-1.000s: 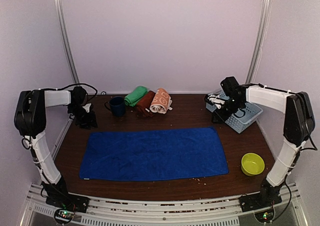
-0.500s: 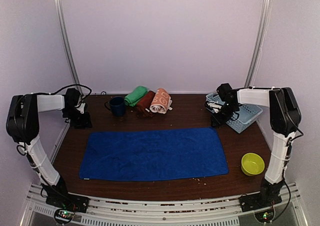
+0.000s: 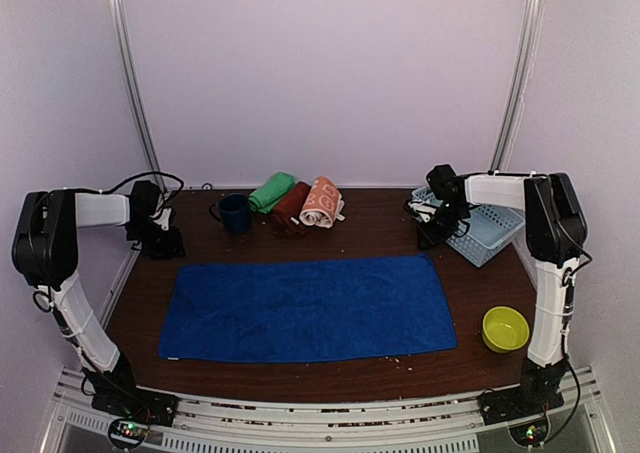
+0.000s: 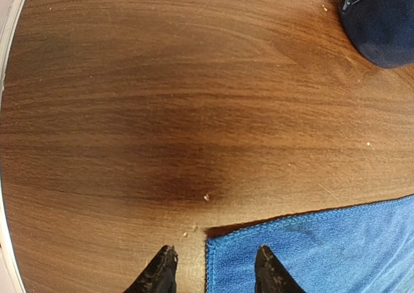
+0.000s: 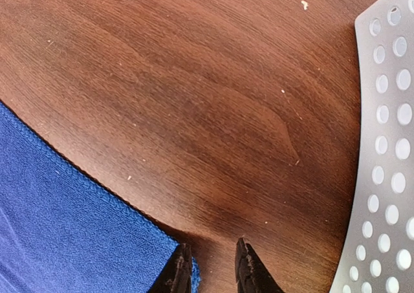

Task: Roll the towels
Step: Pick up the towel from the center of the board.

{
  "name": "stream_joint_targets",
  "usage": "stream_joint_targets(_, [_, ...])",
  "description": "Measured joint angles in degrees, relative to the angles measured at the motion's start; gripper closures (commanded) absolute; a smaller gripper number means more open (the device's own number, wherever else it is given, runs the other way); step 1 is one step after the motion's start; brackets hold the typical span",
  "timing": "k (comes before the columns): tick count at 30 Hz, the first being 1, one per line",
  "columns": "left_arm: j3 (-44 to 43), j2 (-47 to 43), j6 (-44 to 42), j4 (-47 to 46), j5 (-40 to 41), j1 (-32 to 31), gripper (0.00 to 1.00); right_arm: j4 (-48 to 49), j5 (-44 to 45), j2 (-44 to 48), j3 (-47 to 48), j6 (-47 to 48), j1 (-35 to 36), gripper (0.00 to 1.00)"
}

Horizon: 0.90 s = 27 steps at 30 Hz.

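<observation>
A royal blue towel (image 3: 305, 308) lies spread flat across the middle of the table. Rolled green (image 3: 272, 191), dark maroon (image 3: 290, 209) and orange bunny-print (image 3: 322, 201) towels lie side by side at the back. My left gripper (image 3: 160, 241) is low at the blue towel's far left corner. In the left wrist view, the left gripper (image 4: 215, 267) is open and its fingers straddle that corner of the blue towel (image 4: 310, 254). My right gripper (image 3: 432, 235) is at the far right corner. The right gripper (image 5: 212, 260) shows a narrow gap over bare wood, one finger resting on the blue towel (image 5: 65, 228) at its corner tip.
A navy mug (image 3: 235, 213) stands left of the rolled towels, and the mug (image 4: 381, 21) is close to my left gripper. A pale blue perforated basket (image 3: 490, 228) sits just right of my right gripper. A yellow-green bowl (image 3: 505, 328) is at the front right.
Both arms have come down and leftward to the blue towel's far corners. The right gripper's fingers have drawn closer together. The towel has not moved.
</observation>
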State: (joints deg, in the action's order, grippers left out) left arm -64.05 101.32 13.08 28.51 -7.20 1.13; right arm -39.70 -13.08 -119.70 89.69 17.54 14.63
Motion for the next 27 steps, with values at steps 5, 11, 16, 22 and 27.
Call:
stream_joint_targets(5, [0.00,0.04,-0.02,-0.20,0.02,0.00,0.58,-1.27,-0.22,-0.50,0.07,0.04,0.02,0.73])
stream_joint_targets(11, [0.00,0.04,-0.02,-0.22,0.83,0.00,0.58,-3.13,-0.46,-1.14,0.07,0.17,0.02,0.77])
stream_joint_targets(16, [0.00,0.04,-0.02,-0.20,1.07,0.00,0.58,-3.56,-0.94,-1.16,0.07,0.59,0.02,0.95])
stream_joint_targets(22, [0.00,0.28,0.02,-0.20,1.09,0.00,0.61,-3.74,-1.46,-1.18,0.04,0.26,0.02,1.00])
stream_joint_targets(27, [0.81,0.24,-0.35,-1.03,-2.36,0.00,0.52,-2.25,0.13,-1.07,-0.87,0.24,0.02,1.00])
